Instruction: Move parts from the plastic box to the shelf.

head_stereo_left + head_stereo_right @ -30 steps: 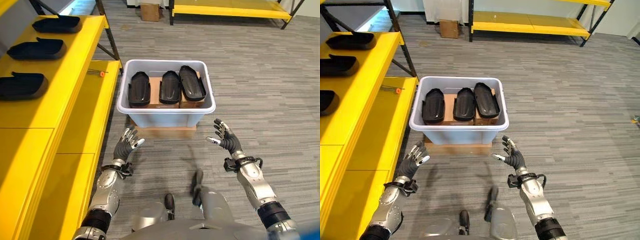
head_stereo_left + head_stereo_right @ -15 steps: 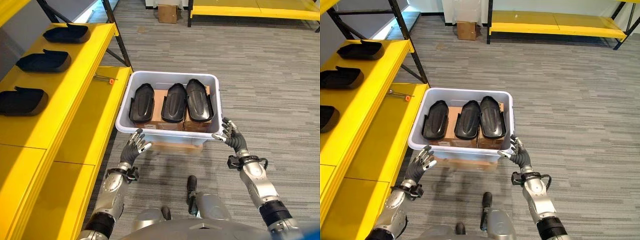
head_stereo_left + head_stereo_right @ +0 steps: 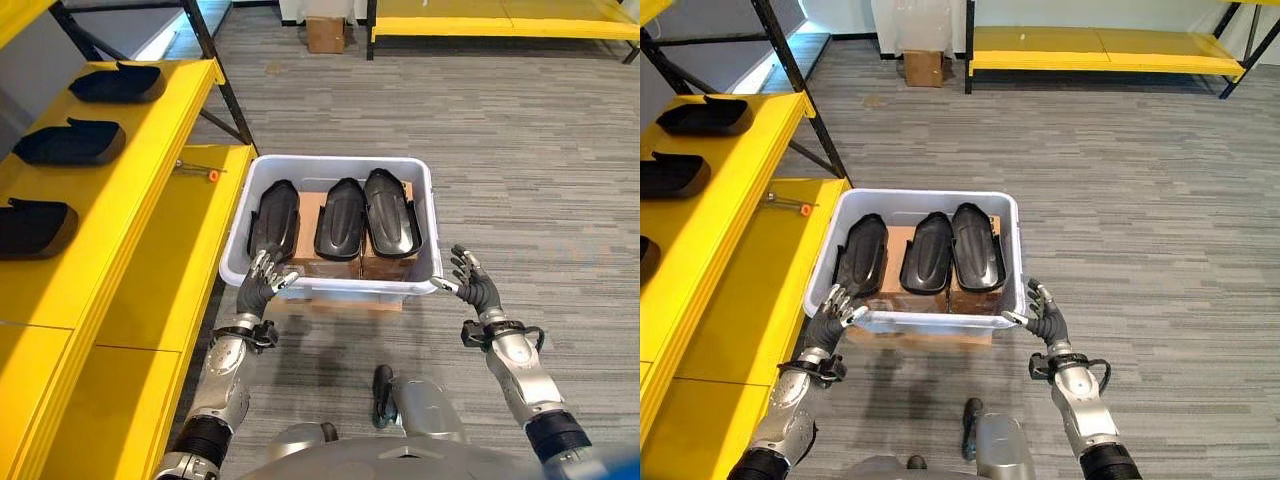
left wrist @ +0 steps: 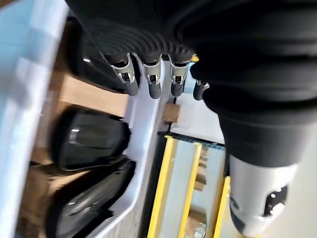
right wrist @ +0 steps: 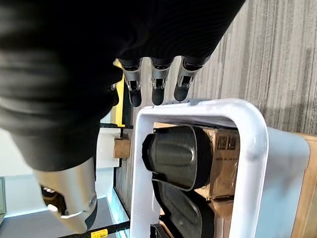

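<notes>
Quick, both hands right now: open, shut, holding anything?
Left hand: open, fingers relaxed at the plastic box's near left corner, holding nothing.
Right hand: open, fingers spread beside the box's near right corner, holding nothing.

Left hand (image 3: 258,290) and right hand (image 3: 474,292) forward, palms inward, fingers (image 3: 457,262) spread and relaxed

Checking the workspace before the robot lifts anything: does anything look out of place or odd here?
One small thing: an orange-handled tool lies loose on the lower yellow shelf. Otherwise the three black moulded parts lie side by side in the white plastic box, nothing spilled.
</notes>
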